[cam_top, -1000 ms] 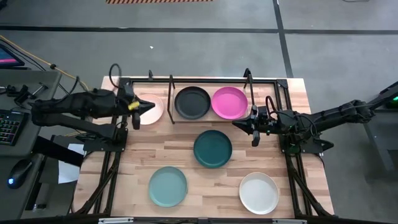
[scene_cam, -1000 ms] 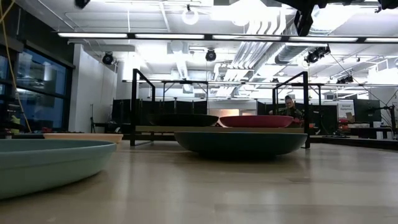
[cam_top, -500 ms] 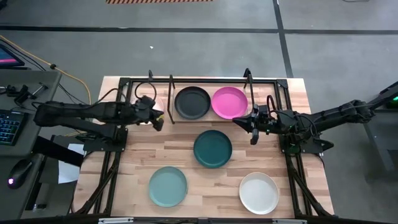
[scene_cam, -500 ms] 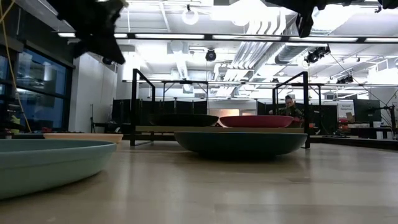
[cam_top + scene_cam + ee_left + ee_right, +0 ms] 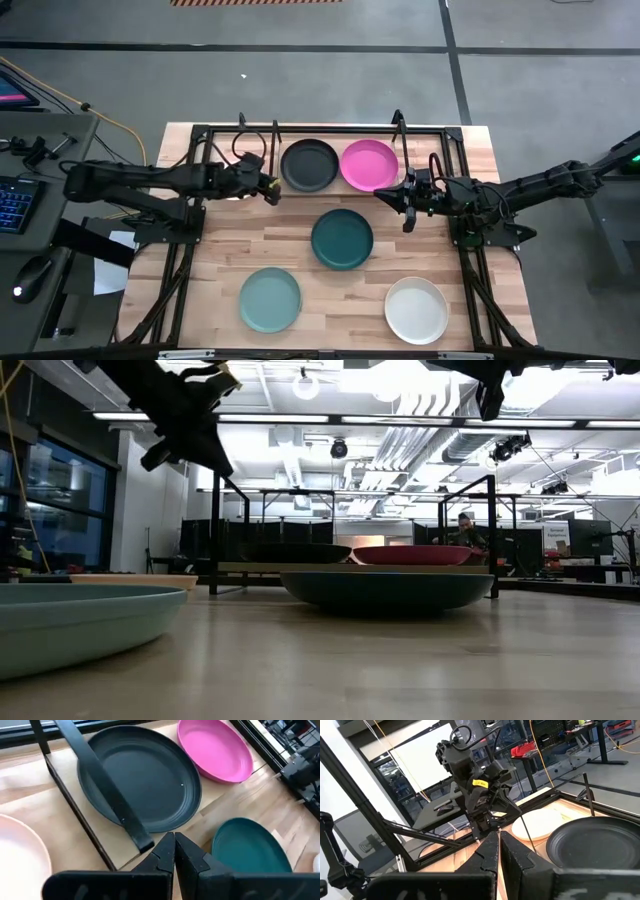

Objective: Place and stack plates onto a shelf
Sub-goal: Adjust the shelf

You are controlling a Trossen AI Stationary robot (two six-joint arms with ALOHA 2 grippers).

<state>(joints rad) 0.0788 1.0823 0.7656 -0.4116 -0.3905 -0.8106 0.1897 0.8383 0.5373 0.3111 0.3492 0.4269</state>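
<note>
The black plate [image 5: 309,165] and magenta plate [image 5: 369,165] lie side by side on the shelf [image 5: 276,160]; the dark teal plate [image 5: 342,238], light teal plate [image 5: 270,299] and white plate [image 5: 416,310] sit apart on the table [image 5: 300,250]. The left gripper [image 5: 270,190] hangs just beside the shelf's left end, fingers pressed together, holding nothing. Its wrist view shows the pale pink plate [image 5: 20,855], hidden under the arm from above. The right gripper [image 5: 383,196], also closed and empty, hovers by the magenta plate's edge. Both arms reach inward, the right nearly level, the left slanting down.
</note>
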